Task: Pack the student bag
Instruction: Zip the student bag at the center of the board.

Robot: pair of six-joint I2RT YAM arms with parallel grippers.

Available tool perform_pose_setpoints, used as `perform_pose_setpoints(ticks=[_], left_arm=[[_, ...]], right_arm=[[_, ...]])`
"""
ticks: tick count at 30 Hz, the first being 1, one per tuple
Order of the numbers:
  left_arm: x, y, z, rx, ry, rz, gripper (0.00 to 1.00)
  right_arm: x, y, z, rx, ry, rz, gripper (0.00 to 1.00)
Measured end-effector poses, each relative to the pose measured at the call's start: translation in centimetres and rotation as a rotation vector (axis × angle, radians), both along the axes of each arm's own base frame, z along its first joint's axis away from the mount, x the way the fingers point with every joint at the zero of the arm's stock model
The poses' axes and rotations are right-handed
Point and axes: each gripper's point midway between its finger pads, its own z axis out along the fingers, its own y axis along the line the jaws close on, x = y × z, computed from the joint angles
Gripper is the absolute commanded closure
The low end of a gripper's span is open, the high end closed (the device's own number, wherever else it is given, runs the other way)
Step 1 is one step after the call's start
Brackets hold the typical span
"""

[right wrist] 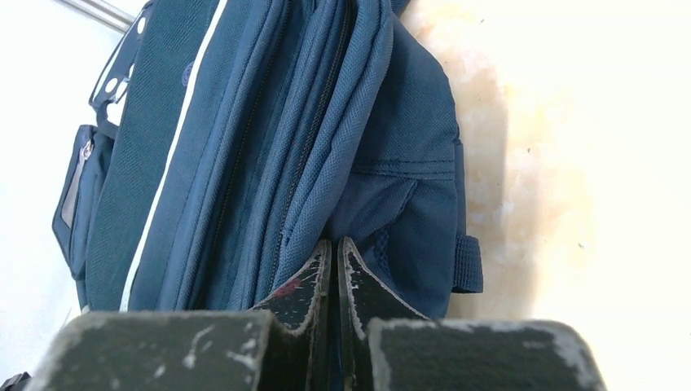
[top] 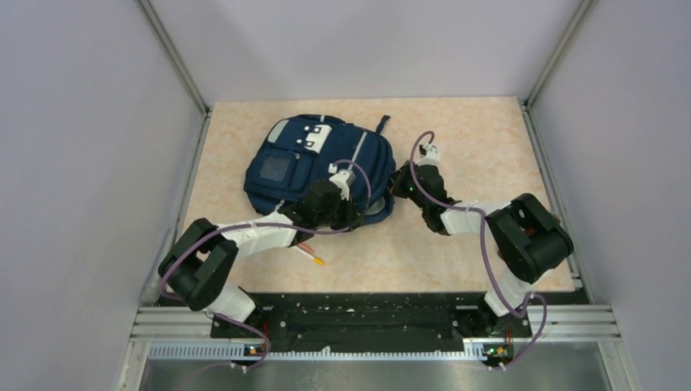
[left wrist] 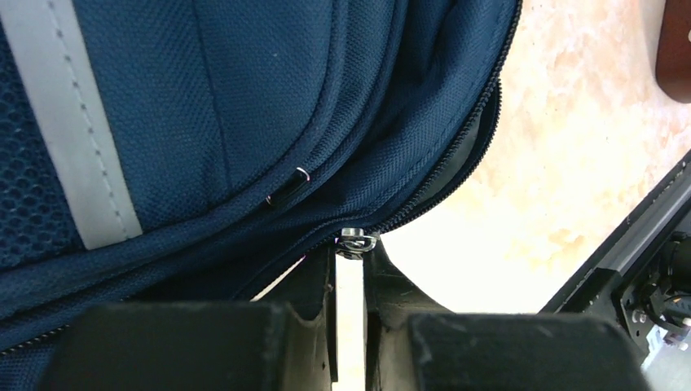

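Note:
The student bag (top: 314, 159) is a navy backpack with pale stripes, lying flat at the back of the table. My left gripper (top: 355, 213) sits at the bag's near right corner. In the left wrist view the left gripper (left wrist: 350, 249) is shut on the small metal zipper pull (left wrist: 357, 242) of the bag's (left wrist: 204, 106) main zip, which gapes a little to the right of the pull. My right gripper (top: 398, 186) is at the bag's right side. Seen from the right wrist, this gripper (right wrist: 336, 244) is shut on a fold of the bag's blue fabric (right wrist: 326, 122).
An orange pen (top: 310, 256) lies on the table near the left forearm. A reddish-brown thing (left wrist: 676, 49) shows at the top right edge of the left wrist view. The black base rail (top: 367, 314) runs along the near edge. Grey walls enclose the table on three sides.

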Motion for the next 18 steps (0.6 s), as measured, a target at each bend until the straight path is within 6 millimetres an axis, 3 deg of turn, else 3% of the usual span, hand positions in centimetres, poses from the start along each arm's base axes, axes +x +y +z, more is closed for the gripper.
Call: perform_pose_setpoints(ticks=[3, 6, 8, 13, 18], left_arm=[[-0.1, 0.2, -0.2, 0.010, 0.014, 0.023, 0.47], [-0.6, 0.4, 0.6, 0.003, 0.025, 0.043, 0.35], [-0.8, 0.8, 1.7, -0.012, 0.012, 0.069, 0.31], [-0.9, 3.0, 4.3, -0.043, -0.025, 0.168, 0.26], [-1.3, 6.2, 3.3, -0.029, 0.034, 0.269, 0.25]], right_arm=[[-0.2, -0.1, -0.1, -0.017, 0.003, -0.008, 0.56], [-1.1, -0.2, 0.6, -0.052, -0.008, 0.007, 0.34], [-2.0, -0.4, 1.5, -0.084, -0.021, 0.022, 0.29], [-3.8, -2.1, 4.4, -0.163, -0.075, 0.023, 0.27], [-6.1, -3.7, 5.0, -0.208, -0.081, 0.024, 0.28]])
